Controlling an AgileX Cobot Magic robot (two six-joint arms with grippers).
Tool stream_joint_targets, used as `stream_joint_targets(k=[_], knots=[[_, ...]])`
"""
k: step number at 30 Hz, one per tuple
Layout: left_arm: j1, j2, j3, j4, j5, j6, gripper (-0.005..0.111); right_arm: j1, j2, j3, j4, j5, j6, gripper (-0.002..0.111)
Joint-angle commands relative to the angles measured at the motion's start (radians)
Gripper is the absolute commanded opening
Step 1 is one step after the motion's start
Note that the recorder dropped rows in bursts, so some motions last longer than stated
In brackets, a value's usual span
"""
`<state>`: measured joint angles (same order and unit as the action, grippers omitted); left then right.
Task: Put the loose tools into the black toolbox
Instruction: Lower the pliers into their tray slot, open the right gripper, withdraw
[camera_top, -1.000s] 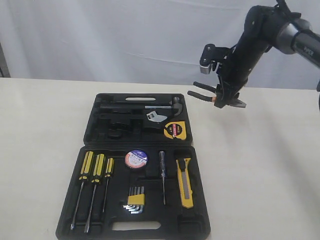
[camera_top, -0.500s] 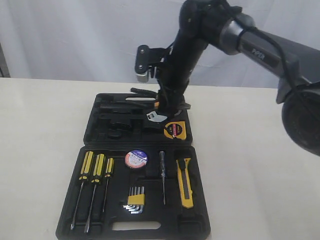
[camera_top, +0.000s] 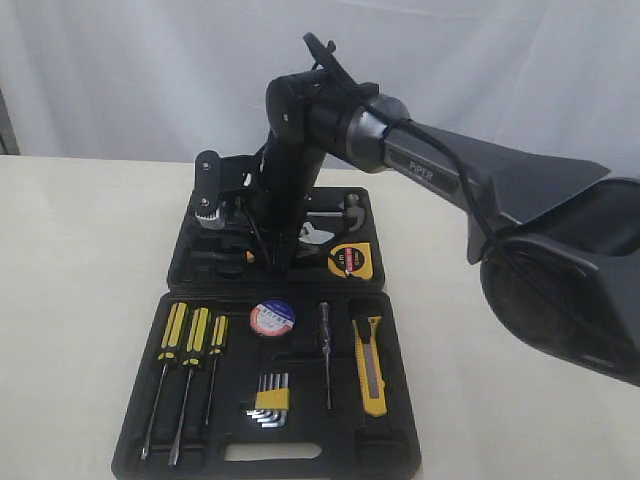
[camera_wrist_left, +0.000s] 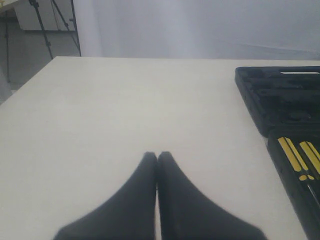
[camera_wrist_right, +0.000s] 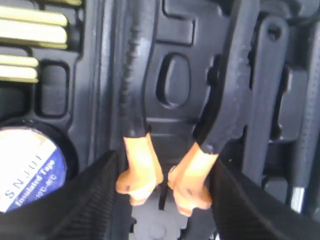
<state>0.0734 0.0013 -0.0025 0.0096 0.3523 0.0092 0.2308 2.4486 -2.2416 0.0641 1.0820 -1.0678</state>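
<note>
The orange-and-black pliers (camera_wrist_right: 142, 167) sit between my right gripper's (camera_wrist_right: 162, 200) ribbed black fingers (camera_wrist_right: 80, 200), which are shut on the orange part near the head. The pliers' black handles point away over the moulded recesses. In the exterior view the right gripper (camera_top: 262, 250) is low over the far half of the black toolbox (camera_top: 180, 275), with the pliers (camera_top: 232, 256) in its fingers. The tape roll (camera_top: 272, 318), yellow utility knife (camera_top: 370, 365) and tape measure (camera_top: 350, 260) lie in the case. My left gripper (camera_wrist_left: 157, 156) is shut and empty over bare table.
Three yellow-handled screwdrivers (camera_top: 190, 340), a hex key set (camera_top: 270, 400) and a thin tester (camera_top: 325, 350) lie in the near half. A hammer head (camera_top: 352, 210) and wrench (camera_top: 315, 235) lie in the far half. The right arm spans the case's right side.
The right arm has swung from the table's right side leftwards across the far half of the toolbox and come down, carrying the pliers with it.
</note>
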Motion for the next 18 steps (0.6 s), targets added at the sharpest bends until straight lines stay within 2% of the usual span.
stream_joint_targets(k=[1, 11, 18], knots=[[-0.005, -0.001, 0.003, -0.010, -0.010, -0.002, 0.000, -0.004, -0.005, -0.002, -0.006, -0.025, 0.046, -0.001], [-0.005, -0.001, 0.003, -0.010, -0.010, -0.002, 0.000, -0.004, 0.035, -0.002, -0.013, -0.132, 0.071, -0.001], [-0.005, -0.001, 0.003, -0.010, -0.010, -0.002, 0.000, -0.004, 0.086, -0.002, -0.013, -0.143, 0.075, -0.001]])
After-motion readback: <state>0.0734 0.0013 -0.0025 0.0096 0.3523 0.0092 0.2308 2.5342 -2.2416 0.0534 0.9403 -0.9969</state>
